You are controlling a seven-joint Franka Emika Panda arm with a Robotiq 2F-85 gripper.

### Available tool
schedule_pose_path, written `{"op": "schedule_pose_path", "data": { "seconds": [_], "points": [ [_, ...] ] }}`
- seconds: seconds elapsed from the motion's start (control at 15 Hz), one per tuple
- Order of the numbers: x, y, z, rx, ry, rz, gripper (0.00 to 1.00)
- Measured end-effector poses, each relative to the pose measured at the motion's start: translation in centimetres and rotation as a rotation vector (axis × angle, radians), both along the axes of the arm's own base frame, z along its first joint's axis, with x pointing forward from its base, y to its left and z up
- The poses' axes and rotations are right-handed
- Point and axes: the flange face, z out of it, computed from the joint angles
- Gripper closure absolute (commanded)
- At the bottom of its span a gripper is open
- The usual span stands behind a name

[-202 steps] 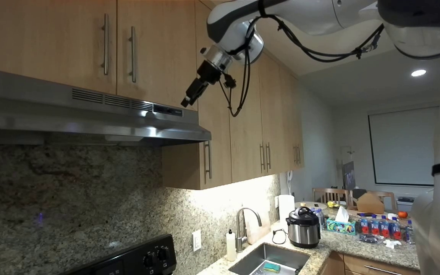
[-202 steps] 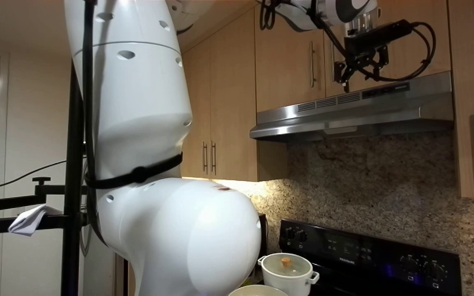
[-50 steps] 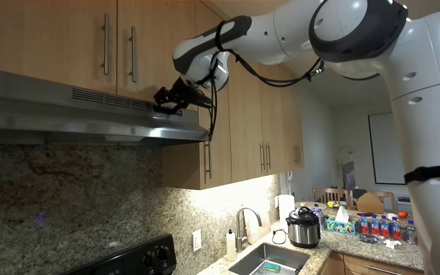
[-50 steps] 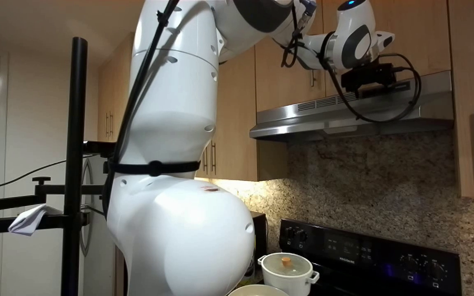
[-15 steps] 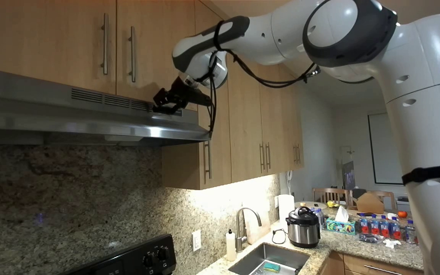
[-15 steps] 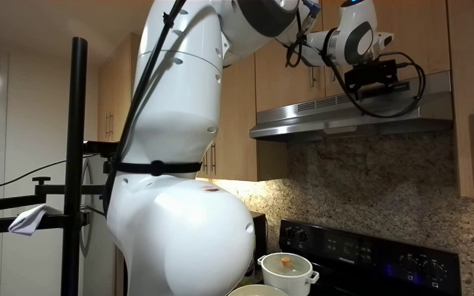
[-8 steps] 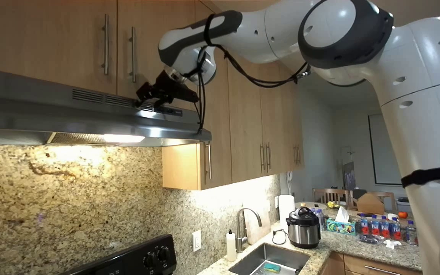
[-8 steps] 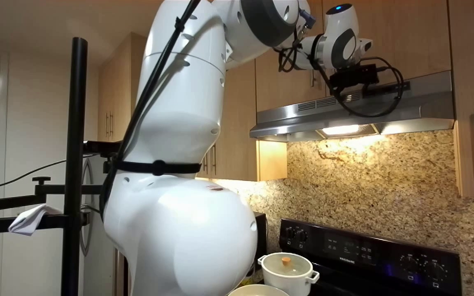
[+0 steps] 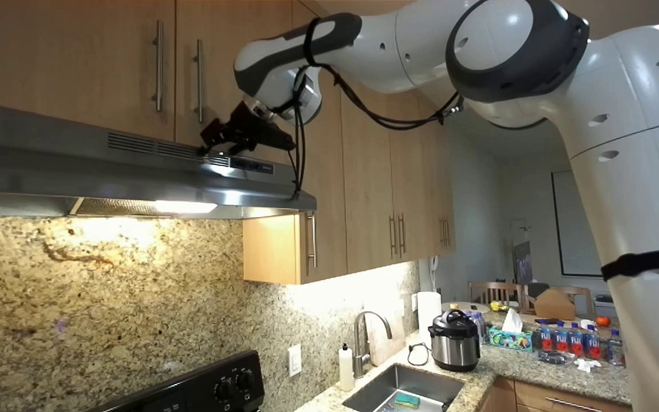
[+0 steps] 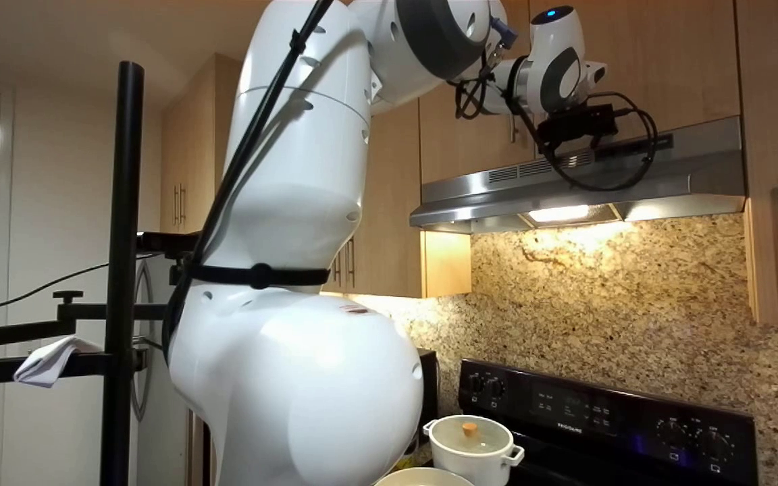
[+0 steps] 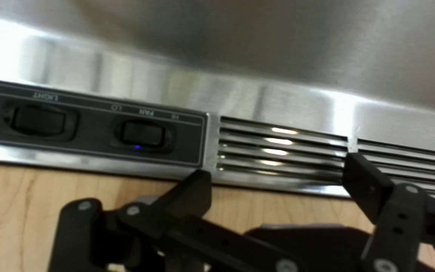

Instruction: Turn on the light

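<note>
The hood light (image 9: pixel 185 207) glows under the steel range hood (image 9: pixel 135 177); the lit lamp (image 10: pixel 559 213) also shows in an exterior view. In the wrist view, which stands upside down, the rocker switch marked LIGHT (image 11: pixel 40 120) sits on a dark panel, with the FAN switch (image 11: pixel 142 133) beside it. My gripper (image 11: pixel 276 170) is open and empty, its fingers wide apart in front of the vent slots, to the side of the panel. In an exterior view the gripper (image 9: pixel 217 151) is by the hood's front, apart from the LIGHT switch.
Wooden cabinets with bar handles (image 9: pixel 199 80) rise just above the hood. A stove (image 10: pixel 598 405) with a white lidded pot (image 10: pixel 473 455) stands below. The sink (image 9: pixel 404 389) and a pressure cooker (image 9: pixel 454 341) are further along. Loose cables (image 10: pixel 605 185) hang from the wrist.
The gripper came to the hood's switch panel, then moved left along the hood in both exterior views. Between 1.0 and 0.5 s ago the hood light came on, brightening the backsplash.
</note>
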Motion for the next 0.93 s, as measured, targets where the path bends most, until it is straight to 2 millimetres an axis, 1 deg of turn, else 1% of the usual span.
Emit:
{"op": "schedule_pose_path", "data": {
  "seconds": [0.2, 0.4, 0.73, 0.93],
  "points": [
    [-1.1, -0.2, 0.6, 0.004, -0.031, -0.011, 0.00],
    [-2.5, -0.1, 0.3, 0.005, -0.042, -0.015, 0.00],
    [-4.8, -0.2, -2.3, -0.014, -0.015, -0.038, 0.00],
    [-7.1, -0.6, -3.8, -0.012, -0.035, -0.084, 0.00]
  ]
}}
